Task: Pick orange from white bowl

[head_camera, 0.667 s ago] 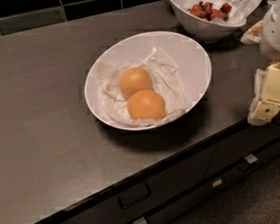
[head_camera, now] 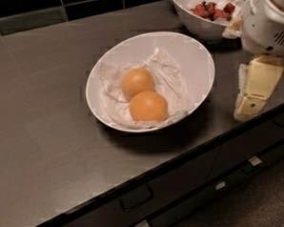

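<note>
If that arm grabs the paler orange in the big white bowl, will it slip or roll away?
Probably firm enough to squeeze: the round, mottled yellow-orange fruit looks taut. Being round, it may roll, though crumpled white paper and the deeper-orange fruit beside it likely steady it. The gripper hangs right of the glossy white bowl.

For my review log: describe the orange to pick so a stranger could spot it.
On the dark counter, left of the pincer at the right edge, sits the paper-lined white bowl. The orange is the rear of its two fruits, smaller and paler than the front one.
</note>
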`<state>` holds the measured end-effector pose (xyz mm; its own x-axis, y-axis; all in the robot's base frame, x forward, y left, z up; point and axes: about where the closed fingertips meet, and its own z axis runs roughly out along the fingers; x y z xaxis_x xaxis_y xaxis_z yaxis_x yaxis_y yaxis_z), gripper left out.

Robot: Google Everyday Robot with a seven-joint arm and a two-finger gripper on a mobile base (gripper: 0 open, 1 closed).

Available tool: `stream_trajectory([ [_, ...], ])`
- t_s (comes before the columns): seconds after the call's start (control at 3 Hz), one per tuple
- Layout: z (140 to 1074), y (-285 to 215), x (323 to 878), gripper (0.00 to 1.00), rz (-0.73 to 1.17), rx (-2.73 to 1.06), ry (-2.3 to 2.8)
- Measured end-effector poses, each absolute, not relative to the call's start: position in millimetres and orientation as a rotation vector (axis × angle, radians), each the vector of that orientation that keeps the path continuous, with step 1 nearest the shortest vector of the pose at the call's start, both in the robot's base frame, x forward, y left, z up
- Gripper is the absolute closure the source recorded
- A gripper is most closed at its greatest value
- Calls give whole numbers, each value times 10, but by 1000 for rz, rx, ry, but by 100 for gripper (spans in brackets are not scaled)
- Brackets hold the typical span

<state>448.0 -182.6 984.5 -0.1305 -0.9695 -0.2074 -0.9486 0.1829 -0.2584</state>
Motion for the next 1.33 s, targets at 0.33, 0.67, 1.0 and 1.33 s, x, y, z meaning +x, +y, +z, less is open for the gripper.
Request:
stream_trajectory([
  [0.33,9900,-1485,4543,0,-67,-1910,2044],
  [0.67,9927,-1259,4557,0,-43,-1981,1969],
  [1.0,9927,-1258,4558,0,-44,-1981,1968],
  [1.33,9950,-1182,4589,0,-53,-1997,1932],
])
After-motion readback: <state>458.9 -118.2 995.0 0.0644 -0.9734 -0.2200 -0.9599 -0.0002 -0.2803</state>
